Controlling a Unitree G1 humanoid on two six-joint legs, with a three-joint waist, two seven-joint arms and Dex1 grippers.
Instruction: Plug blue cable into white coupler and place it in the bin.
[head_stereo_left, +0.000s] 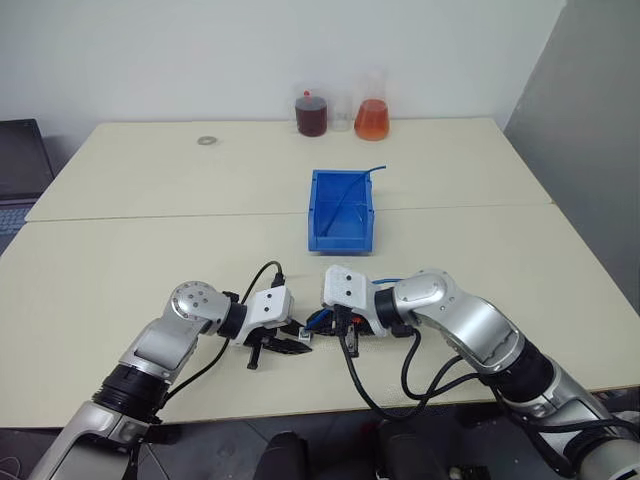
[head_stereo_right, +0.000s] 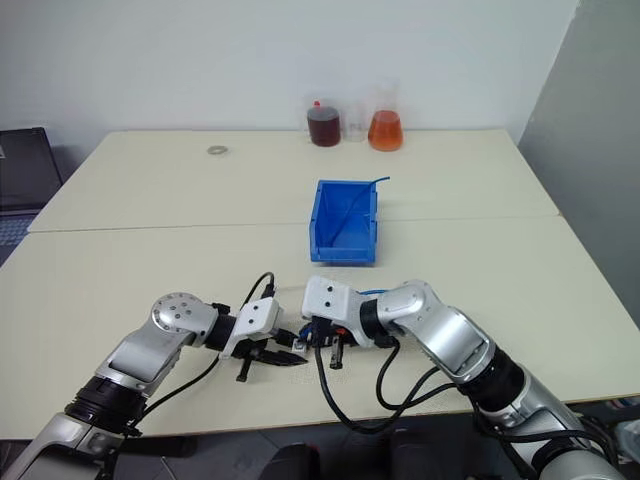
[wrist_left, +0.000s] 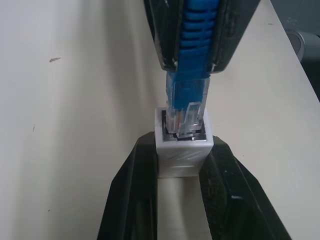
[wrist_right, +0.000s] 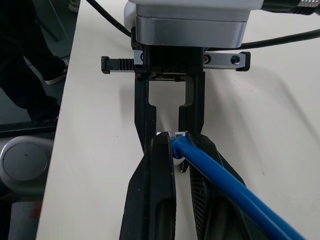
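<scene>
White coupler (wrist_left: 182, 155) clamped between the left gripper (wrist_left: 181, 200) fingers, low over the table's (head_stereo_left: 150, 250) near edge. Blue cable (wrist_left: 192, 60), grasped by the right gripper (wrist_right: 181, 195), has its clear plug seated in the socket. Both forearms angle inward, grippers meeting tip to tip. Bin (head_stereo_left: 342, 208) stands well beyond.

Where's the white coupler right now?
The white coupler sits clamped in the left gripper near the table's front edge, with the blue cable's plug, held by the right gripper, entering its socket.

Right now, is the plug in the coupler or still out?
Partly in. The clear plug sits in the white coupler's socket, most of it above the rim; cannot tell if it has latched.
</scene>
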